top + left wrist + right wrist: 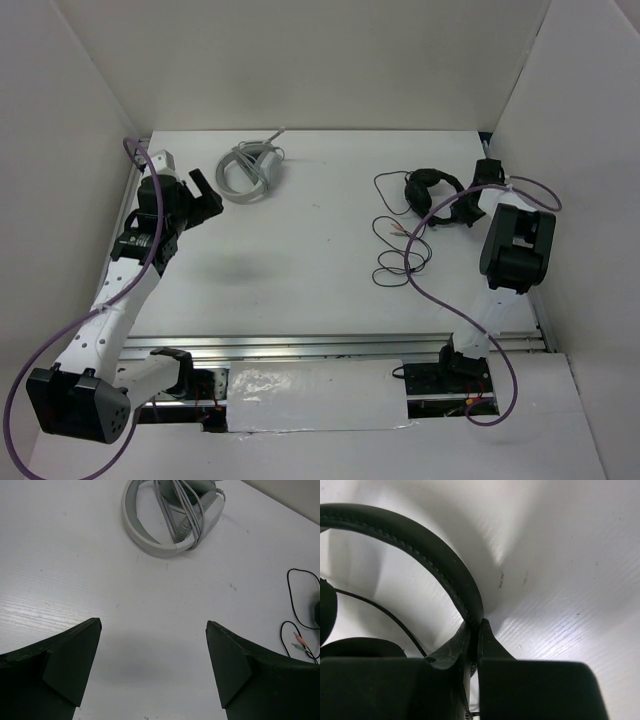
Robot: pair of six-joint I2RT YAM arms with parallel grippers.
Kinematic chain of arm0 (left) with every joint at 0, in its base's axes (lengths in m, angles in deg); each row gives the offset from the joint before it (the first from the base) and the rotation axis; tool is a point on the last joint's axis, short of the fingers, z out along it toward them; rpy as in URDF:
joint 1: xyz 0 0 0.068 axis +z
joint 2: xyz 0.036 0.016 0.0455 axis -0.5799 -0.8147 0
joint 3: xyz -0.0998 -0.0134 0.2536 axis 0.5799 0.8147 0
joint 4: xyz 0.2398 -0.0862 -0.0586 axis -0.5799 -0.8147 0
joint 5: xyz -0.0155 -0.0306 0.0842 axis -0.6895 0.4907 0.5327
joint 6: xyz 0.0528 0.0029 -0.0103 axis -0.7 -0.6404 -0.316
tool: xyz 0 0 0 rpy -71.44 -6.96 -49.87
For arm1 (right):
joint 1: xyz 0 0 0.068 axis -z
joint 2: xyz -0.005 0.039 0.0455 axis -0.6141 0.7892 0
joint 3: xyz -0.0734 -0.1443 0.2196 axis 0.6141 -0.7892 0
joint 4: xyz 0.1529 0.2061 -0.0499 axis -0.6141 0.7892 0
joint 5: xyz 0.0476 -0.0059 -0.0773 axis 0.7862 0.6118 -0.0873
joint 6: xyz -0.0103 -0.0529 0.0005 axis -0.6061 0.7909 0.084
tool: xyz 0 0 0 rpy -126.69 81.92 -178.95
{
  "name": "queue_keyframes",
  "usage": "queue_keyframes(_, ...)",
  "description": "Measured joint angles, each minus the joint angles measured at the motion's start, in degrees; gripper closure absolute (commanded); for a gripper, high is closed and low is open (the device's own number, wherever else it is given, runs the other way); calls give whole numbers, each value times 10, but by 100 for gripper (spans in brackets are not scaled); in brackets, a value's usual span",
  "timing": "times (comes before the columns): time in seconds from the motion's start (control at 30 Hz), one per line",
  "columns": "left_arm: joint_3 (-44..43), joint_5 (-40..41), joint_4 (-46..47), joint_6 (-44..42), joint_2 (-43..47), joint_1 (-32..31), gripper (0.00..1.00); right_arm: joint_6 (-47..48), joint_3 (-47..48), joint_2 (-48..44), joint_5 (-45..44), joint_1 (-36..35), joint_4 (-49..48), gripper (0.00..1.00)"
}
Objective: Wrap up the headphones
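- At the far right corner of the counter [320, 300], the headphones [430, 188] lay with their cable [400, 255] in loose loops toward the near edge
- The right fingers [475, 630] were pinched shut on the headband [420, 545]
- The left fingers [205, 195] stood wide apart, empty, beside the grey-white headphones [248, 172]
- Step in hand: apparently anchoring the headphones; no winding done yet
- Next probably called for the left fingers to catch the cable

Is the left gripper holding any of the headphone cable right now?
No: the left gripper stands wide open over the table, with nothing between its fingers, and the cable lies apart from it.
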Motion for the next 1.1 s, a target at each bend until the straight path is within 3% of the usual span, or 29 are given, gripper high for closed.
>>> queue_keyframes(0.23,-20,-61,0,-31,0,0,1,150,10,-74,-40,-59,2,100)
queue_keyframes(0.43,-36,-185,19,-77,-8,-16,1,368,29,-210,-57,-196,-23,100)
queue_keyframes(0.63,-37,-346,61,-108,-19,-57,1,616,-6,-331,76,-368,-25,100)
queue_keyframes(0.73,-37,-403,75,-112,-21,-82,1,698,-1,-341,146,-403,15,100)
queue_keyframes(0.87,-36,-450,85,-123,-21,-118,1,776,12,-330,174,-441,70,100)
queue_keyframes(1.0,-36,-452,89,-134,-25,-161,1,825,31,-315,187,-477,100,100)
queue_keyframes(1.1,-38,-446,83,-143,-45,-183,6,859,48,-314,202,-495,118,100)
